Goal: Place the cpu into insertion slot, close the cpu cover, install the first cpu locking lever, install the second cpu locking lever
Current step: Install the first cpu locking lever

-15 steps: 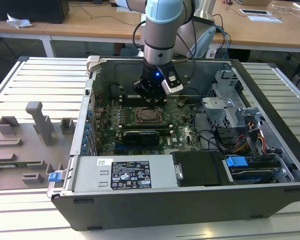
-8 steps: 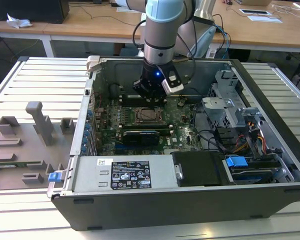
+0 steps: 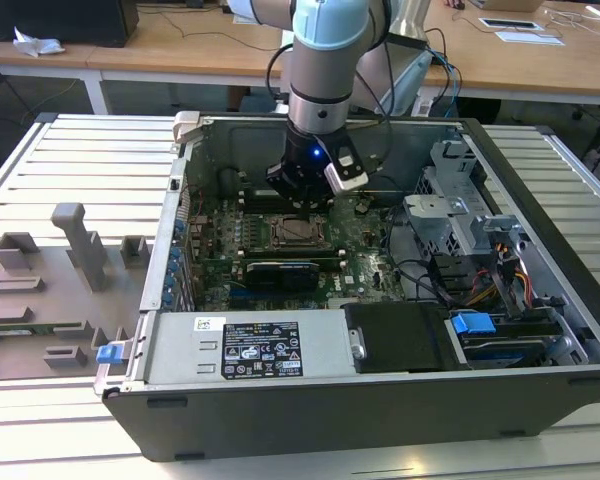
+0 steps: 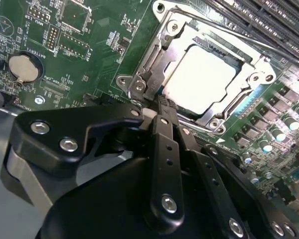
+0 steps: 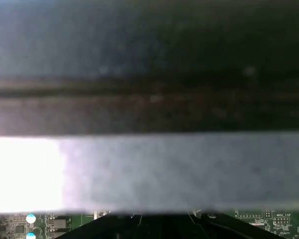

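The pale blue and silver-grey jointed robot arm (image 3: pixel 325 50) comes down near-vertical from twelve o'clock in the exterior view, its grey wrist cylinder pointing straight down. Below it hangs the black end effector (image 3: pixel 302 187), with a blue light glowing on its body and a small white-edged module at four o'clock. In the second wrist view, the end effector (image 4: pixel 161 107) has its black bolted fingers (image 4: pixel 164 144) drawn together at the tips.
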Controlling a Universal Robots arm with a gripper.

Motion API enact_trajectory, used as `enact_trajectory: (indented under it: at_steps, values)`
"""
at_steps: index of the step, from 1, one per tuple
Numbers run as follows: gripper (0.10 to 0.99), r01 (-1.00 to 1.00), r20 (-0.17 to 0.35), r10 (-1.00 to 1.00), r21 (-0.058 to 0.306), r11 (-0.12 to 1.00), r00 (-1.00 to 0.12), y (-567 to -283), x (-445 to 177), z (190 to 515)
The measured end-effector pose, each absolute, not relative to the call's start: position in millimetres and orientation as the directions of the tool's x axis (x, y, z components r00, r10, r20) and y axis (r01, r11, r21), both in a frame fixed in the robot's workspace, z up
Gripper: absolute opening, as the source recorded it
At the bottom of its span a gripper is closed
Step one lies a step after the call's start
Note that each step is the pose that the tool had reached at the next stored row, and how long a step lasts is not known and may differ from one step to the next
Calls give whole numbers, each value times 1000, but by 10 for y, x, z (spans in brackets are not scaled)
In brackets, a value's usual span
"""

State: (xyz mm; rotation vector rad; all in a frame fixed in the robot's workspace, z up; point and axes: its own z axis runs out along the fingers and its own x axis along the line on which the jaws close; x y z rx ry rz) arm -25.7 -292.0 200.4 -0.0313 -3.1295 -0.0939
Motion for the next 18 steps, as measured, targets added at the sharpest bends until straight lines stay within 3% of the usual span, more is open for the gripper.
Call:
enact_trajectory:
  at_steps: [8, 18]
  values:
    - [106, 20, 8, 20, 71, 997, -1000, -2934, -255, 2199]
    - [106, 20, 2, 20, 72, 997, -1000, -3325, -316, 2213]
